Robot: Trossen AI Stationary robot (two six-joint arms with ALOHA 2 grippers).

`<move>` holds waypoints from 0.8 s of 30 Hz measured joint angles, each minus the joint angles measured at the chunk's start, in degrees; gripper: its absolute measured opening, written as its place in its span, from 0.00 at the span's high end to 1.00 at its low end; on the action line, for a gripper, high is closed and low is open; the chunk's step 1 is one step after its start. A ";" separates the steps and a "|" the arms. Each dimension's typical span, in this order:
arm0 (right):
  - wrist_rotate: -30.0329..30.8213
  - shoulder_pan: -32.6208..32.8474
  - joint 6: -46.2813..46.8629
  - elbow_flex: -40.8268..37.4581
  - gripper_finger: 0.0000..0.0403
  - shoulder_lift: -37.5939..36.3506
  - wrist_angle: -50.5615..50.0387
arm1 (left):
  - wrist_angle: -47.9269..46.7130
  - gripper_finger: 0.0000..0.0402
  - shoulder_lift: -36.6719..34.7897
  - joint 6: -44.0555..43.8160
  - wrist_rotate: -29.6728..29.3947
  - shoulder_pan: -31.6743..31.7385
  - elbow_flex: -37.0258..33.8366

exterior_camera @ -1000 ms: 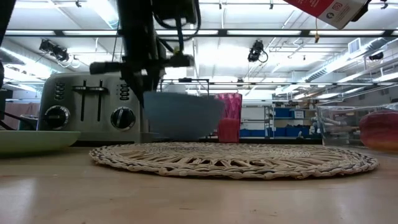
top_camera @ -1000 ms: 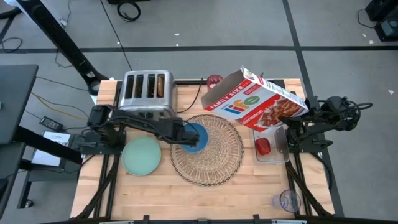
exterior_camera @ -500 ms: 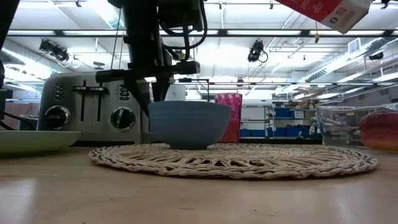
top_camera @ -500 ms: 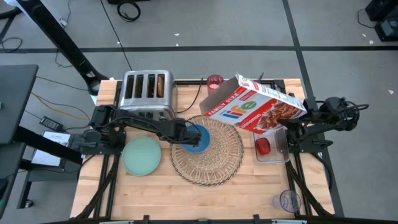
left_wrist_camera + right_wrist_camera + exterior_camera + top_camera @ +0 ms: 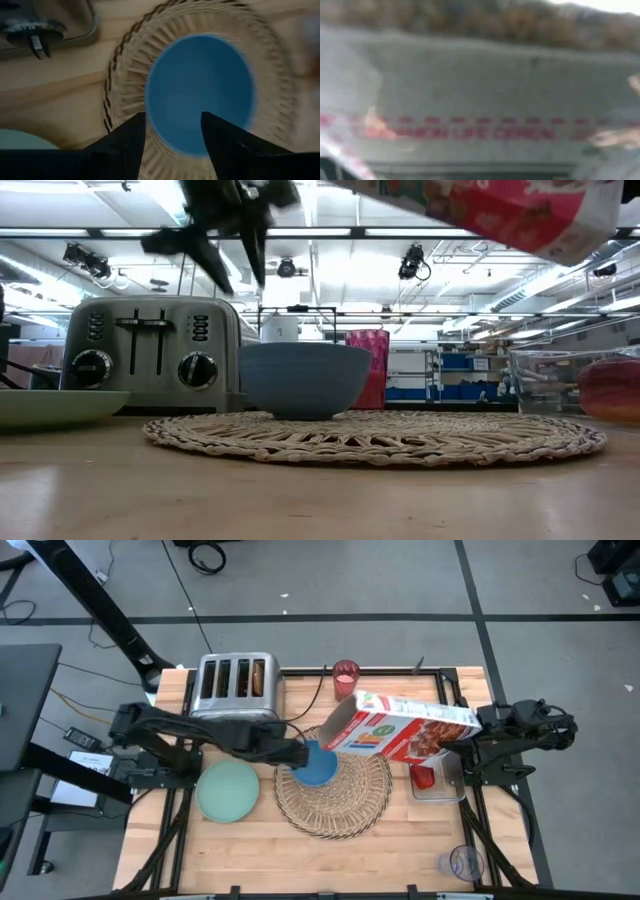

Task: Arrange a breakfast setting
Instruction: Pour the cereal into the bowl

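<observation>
Blue bowl [image 5: 317, 765] is sitting on the wicker placemat [image 5: 352, 808]. Left gripper [image 5: 291, 753] is hovering above it, fingers apart, holding nothing. Right gripper [image 5: 478, 726] is gripping the tilted cereal box [image 5: 400, 728].

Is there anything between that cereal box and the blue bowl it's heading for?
Nothing visible blocks it. The cereal box, held in the right hand, hangs tilted with its open end high above the blue bowl on the wicker mat. The left hand is open and lifted, beside the bowl on the side away from the box.
</observation>
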 joint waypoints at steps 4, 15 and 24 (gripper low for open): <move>-0.30 -0.01 0.18 -0.52 0.39 1.03 -1.67 | -0.39 0.53 -6.52 2.80 -3.34 -1.71 0.02; -0.37 -0.01 1.42 -4.12 0.39 2.20 -0.78 | -0.26 0.55 -15.60 6.09 -13.53 -3.65 0.07; -0.37 0.00 1.71 -3.38 0.39 9.15 -1.76 | -0.39 0.55 -14.86 8.07 -13.65 -3.62 0.02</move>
